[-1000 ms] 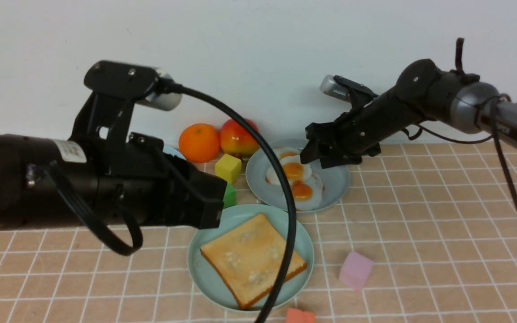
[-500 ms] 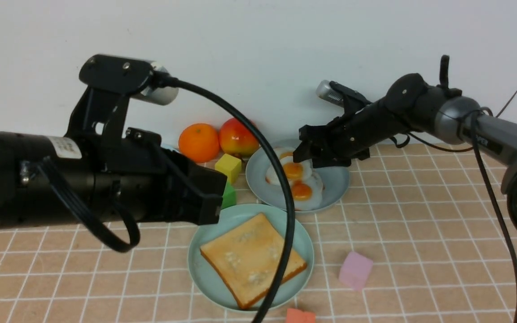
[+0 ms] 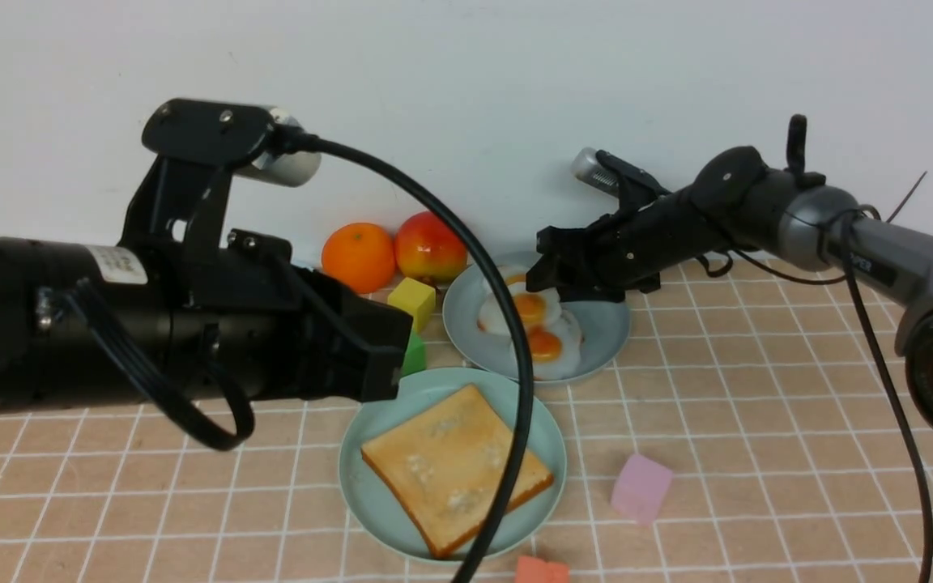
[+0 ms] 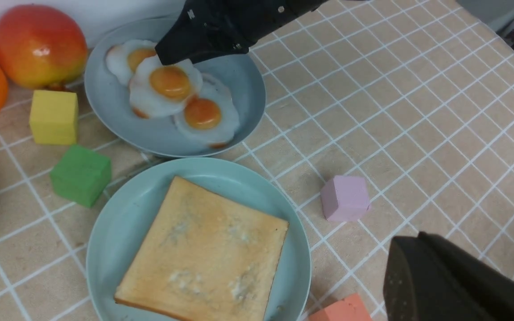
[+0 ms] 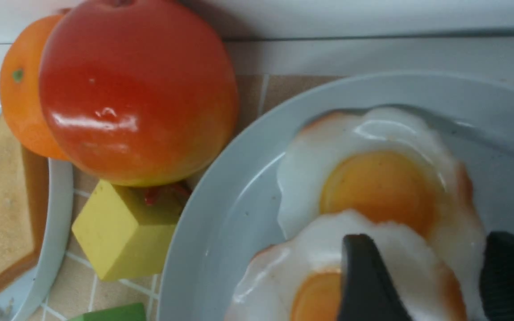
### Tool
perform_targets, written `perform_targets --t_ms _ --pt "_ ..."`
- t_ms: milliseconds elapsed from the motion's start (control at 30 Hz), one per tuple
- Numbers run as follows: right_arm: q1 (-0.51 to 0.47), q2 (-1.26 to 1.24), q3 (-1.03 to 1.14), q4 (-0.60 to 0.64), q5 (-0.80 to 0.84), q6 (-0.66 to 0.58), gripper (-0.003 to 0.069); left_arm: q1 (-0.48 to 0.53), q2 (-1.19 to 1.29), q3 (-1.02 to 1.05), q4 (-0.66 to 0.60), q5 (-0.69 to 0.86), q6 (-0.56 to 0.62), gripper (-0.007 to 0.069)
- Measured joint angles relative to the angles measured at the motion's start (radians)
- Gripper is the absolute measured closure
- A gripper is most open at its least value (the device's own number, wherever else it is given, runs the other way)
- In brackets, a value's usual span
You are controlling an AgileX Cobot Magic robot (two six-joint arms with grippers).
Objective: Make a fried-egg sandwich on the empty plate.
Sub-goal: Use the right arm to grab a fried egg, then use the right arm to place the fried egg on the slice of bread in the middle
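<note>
Step in hand: taking the top egg (image 4: pixel 167 87) off the grey plate (image 4: pixel 248 89). Advised: pinch only its white rim, clear of the other eggs (image 4: pixel 203 113), then lift straight.

Right gripper (image 5: pixel 431 254) reaches low over that plate, jaws apart astride the rim, not clamped. Left gripper (image 3: pixel 377 364) hovers clenched, apparently empty, near the mint plate (image 3: pixel 369 494), which bears one toast (image 3: pixel 454 465).
</note>
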Motion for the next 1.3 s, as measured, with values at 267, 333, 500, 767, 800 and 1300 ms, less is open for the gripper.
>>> perform_targets --t_ms 267,333,500,767,800,1300 --pt "-0.004 0.000 -0.004 0.024 0.008 -0.001 0.0552 0.000 0.000 0.000 0.000 -0.001 0.012 0.0638" --pt "-0.008 -0.002 -0.005 0.027 0.016 -0.001 0.0552 0.000 0.000 0.000 0.000 -0.002 0.014 0.0638" --pt "-0.017 -0.024 -0.005 0.030 0.054 -0.001 0.0569 0.001 0.000 0.000 0.003 -0.005 0.016 0.0637" --pt "-0.044 -0.111 -0.005 -0.008 0.127 -0.006 0.0581 0.001 0.000 0.000 0.055 -0.006 0.016 0.0636" --pt "-0.048 -0.122 -0.005 -0.009 0.137 -0.009 0.0581 0.001 0.000 0.000 0.062 -0.006 0.016 0.0636" --pt "0.065 -0.531 0.491 0.074 0.258 -0.174 0.0581 0.001 -0.173 0.034 0.140 0.110 -0.056 0.0633"
